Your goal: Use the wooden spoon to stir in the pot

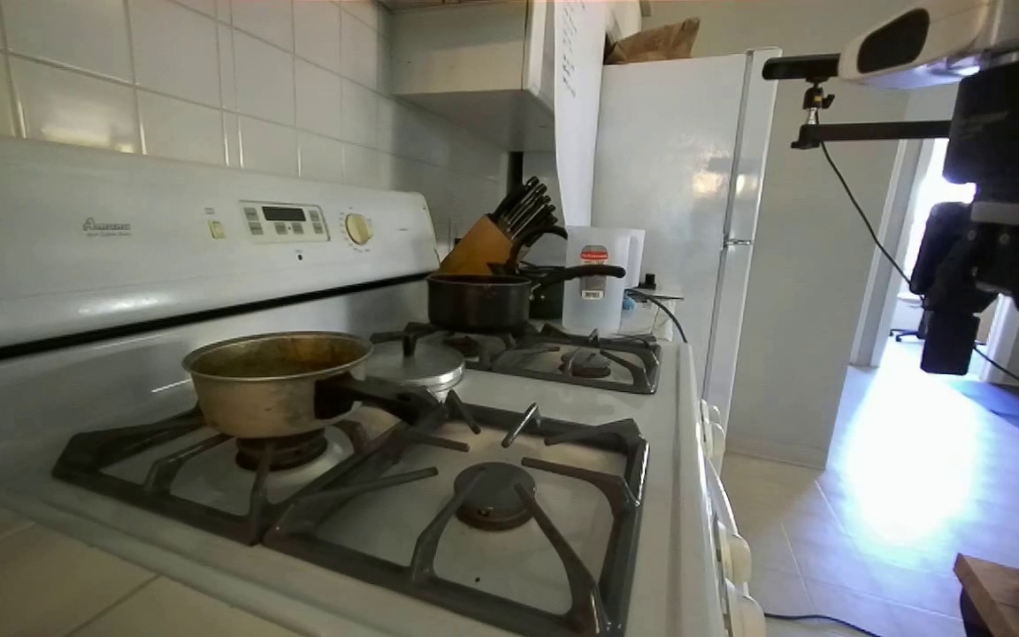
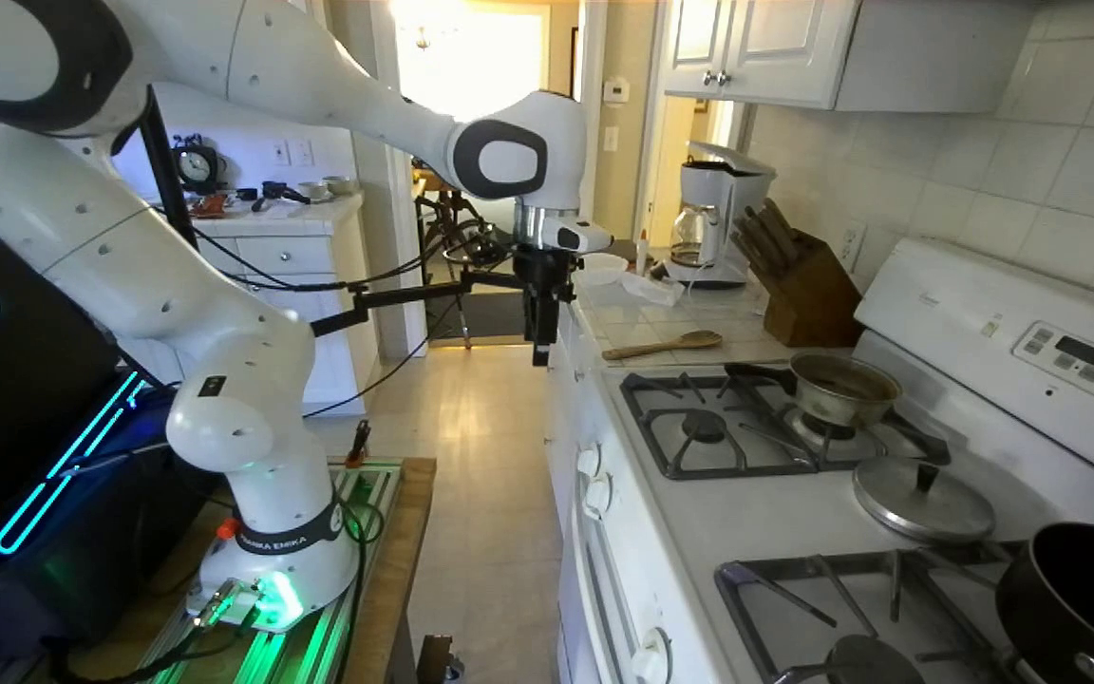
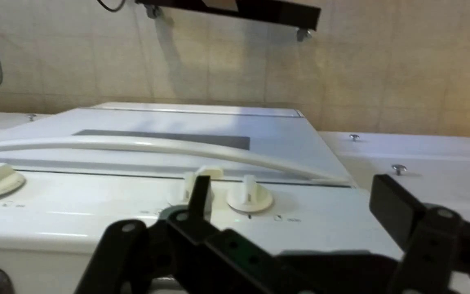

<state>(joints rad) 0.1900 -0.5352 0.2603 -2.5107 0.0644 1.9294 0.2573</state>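
Well, my empty jaws gape wide; in an exterior view the spoon [image 2: 658,348], at their three o'clock, could roll if nudged.

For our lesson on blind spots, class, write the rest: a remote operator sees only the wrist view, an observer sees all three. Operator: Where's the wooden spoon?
Observer: The wooden spoon lies on the tiled counter beside the stove.
Operator: And the thing to stir in?
Observer: The brass-coloured pot sits on a grate.
Operator: Is it covered?
Observer: No, its top is open.
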